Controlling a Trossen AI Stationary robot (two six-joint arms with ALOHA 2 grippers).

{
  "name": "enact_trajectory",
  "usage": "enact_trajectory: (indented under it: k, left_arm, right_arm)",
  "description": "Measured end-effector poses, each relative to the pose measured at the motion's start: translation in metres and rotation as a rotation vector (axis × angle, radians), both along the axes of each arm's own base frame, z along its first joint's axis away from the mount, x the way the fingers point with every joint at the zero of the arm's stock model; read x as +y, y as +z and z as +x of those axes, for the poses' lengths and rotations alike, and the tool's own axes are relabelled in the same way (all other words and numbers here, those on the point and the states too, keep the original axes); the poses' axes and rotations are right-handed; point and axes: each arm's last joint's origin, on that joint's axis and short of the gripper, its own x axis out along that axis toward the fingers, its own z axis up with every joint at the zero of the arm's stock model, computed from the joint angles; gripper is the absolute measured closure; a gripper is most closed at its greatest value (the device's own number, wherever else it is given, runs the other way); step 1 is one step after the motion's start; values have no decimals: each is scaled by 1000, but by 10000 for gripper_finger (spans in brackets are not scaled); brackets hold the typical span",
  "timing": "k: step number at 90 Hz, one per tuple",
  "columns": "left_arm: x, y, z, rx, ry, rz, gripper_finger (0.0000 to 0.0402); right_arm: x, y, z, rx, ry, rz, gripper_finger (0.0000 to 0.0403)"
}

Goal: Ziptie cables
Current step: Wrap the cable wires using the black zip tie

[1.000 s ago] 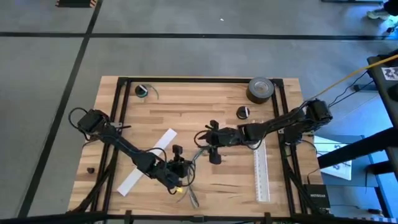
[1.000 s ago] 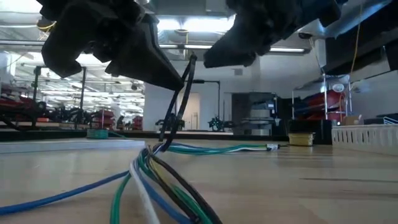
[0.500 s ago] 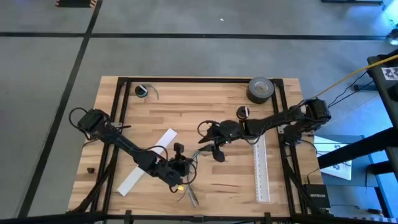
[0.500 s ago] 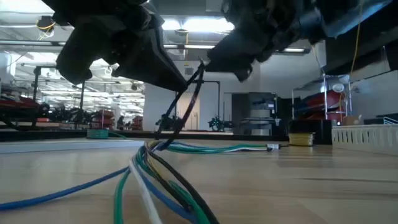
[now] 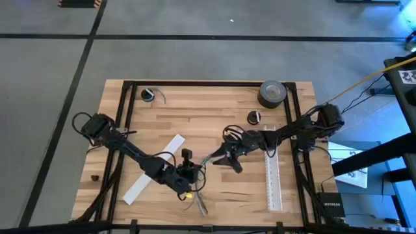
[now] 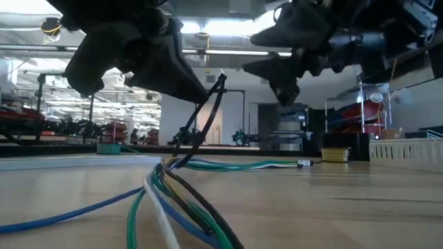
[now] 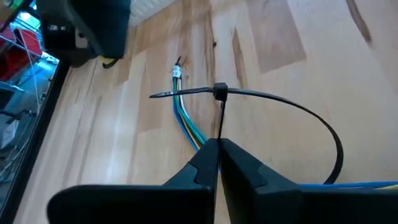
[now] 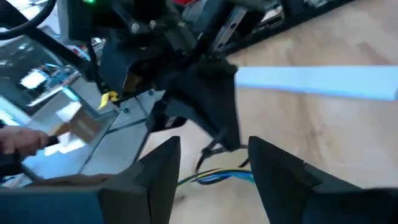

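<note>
A: At the front-centre of the tabletop [image 5: 214, 110], the ziptie [image 7: 280, 106] is looped into a wide arc, its tail threaded through its own head, and the loop passes around the cables [image 7: 186, 121].

B: And the cables themselves?

A: A bundle of green, blue and white wires lying flat on the wood; from table height they fan out toward the camera [image 6: 166, 200], with the black strip rising off them.

B: Who has the strip?

A: The left gripper [image 7: 217, 152], fingers pinched together on the ziptie just below the head, holding it up off the tabletop. From above it sits low near the front edge [image 5: 188, 174].

B: The right one?

A: The right gripper [image 5: 229, 156] hangs just beside the loop, clear of it, fingers [image 8: 165, 165] spread apart with nothing between them.

B: Anything else on there?

A: A plain white strip [image 5: 156, 168] lies beside the left arm, a slotted one along the right side, and a roll of tape [image 5: 273, 93] well apart at the far corner.
</note>
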Motion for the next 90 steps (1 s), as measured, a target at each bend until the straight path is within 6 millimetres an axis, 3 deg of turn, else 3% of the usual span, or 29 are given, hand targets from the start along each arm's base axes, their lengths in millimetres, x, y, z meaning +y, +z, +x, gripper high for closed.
enact_trajectory:
  k: [14,27,56,79,90]
  left_arm:
    - [0,0,0,1,0,1,402]
    - [0,0,0,3,0,2,402]
    - [0,0,0,6,-1,3,402]
    - [0,0,0,4,-2,4,402]
    - [0,0,0,6,-1,3,402]
  right_arm:
    - [3,-16,9,40,65,20,207]
    - [9,-12,22,-38,111,54,205]
    - [14,-19,39,-20,133,52,206]
    - [13,-22,39,15,114,41,256]
    - [13,-24,38,57,114,68,262]
